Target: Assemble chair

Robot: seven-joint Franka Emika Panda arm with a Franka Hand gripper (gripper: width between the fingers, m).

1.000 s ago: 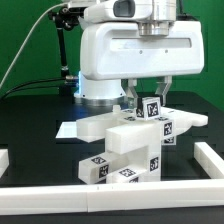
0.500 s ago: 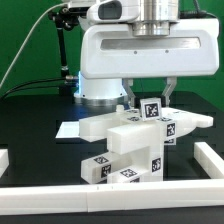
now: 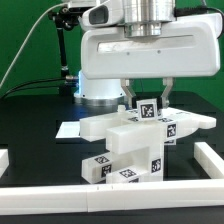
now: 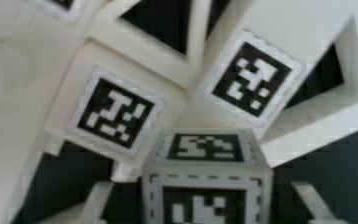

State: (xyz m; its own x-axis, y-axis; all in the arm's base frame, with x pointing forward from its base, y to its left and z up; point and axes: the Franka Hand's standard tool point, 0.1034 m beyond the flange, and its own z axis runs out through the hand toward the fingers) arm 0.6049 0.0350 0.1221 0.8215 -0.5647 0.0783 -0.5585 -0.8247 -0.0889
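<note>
A partly joined chair of matte white blocky parts with black-and-white tags stands in the middle of the black table. My gripper hangs straight over it, one finger on each side of a small tagged white cube that sits on top of the stack. The jaws look shut on that cube. In the wrist view the cube fills the space between my fingers, with slotted tagged panels behind it. The gripper tips lie at the picture's edge.
A low white rail borders the table at the front and on both sides. A thin flat white sheet lies at the exterior view's left of the chair. The arm's base stands behind.
The hand has turned a lot about its upright axis over the chair, and the cube's tag has shifted slightly toward the exterior view's left with it. The other chair parts have shifted slightly toward the exterior view's right.
</note>
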